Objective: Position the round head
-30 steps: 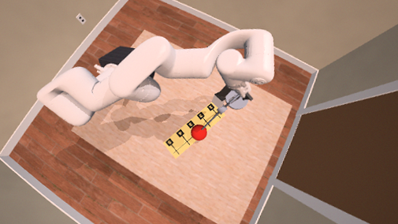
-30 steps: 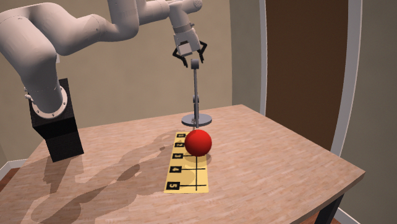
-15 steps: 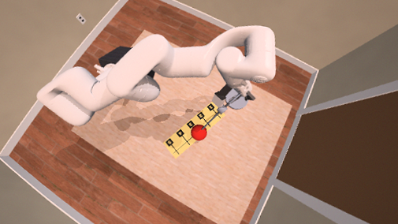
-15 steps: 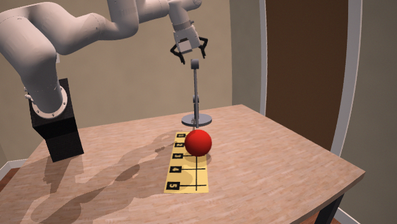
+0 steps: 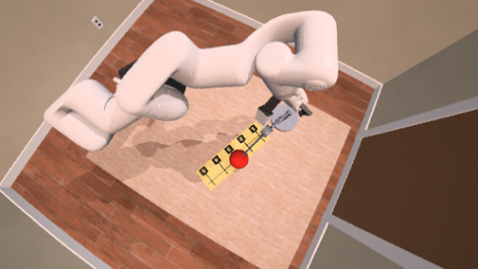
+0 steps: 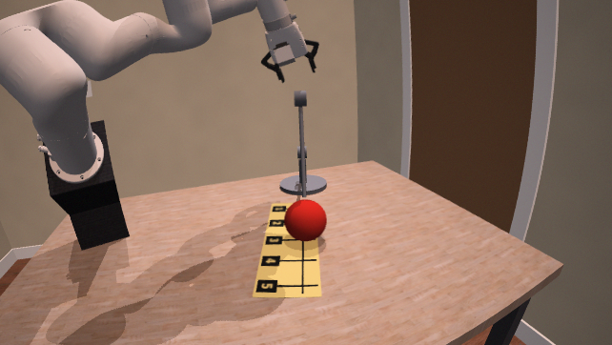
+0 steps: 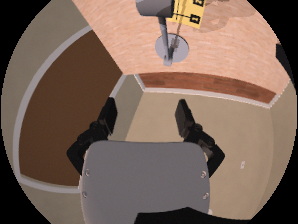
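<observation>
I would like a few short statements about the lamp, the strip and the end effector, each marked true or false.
1. The end effector is open and holds nothing. True.
2. The end effector grips the lamp's grey top knob. False: it hangs above the knob, apart from it.
3. The red head is near mark 3 on the yellow strip. True.
4. Marks 4 and 5 are covered by the head. False: both show uncovered.
5. The lamp's round foot stands beyond mark 1. True.
</observation>
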{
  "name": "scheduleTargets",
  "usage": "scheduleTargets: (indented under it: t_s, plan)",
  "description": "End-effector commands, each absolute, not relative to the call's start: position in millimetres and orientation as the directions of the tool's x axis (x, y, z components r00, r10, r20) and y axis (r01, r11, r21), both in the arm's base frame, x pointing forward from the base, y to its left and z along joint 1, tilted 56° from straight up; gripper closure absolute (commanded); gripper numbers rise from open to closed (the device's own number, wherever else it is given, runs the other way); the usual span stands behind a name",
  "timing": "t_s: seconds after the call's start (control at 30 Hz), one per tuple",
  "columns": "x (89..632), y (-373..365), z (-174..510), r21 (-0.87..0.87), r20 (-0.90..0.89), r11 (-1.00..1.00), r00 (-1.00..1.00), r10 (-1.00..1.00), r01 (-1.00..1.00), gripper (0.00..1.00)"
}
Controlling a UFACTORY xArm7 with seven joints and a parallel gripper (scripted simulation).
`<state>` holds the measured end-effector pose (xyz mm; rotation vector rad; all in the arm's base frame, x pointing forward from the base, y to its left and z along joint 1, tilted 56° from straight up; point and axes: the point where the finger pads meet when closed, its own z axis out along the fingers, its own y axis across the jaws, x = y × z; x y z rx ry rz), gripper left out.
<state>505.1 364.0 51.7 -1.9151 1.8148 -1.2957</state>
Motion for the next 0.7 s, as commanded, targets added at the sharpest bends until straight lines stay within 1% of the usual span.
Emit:
scheduleTargets:
  t_s: [0.0, 0.3, 0.67]
  plan:
    - [498.2, 377.8, 62.5, -0.657, 0.467, -0.216, -0.165, -0.869, -0.722, 0.0]
    - [485.2, 399.0, 80.4, -0.667, 0.451, -0.223, -0.146, -0.881, -0.711, 0.0]
    - [486.7, 395.4, 77.8, -0.678, 0.432, -0.231, -0.125, -0.893, -0.698, 0.0]
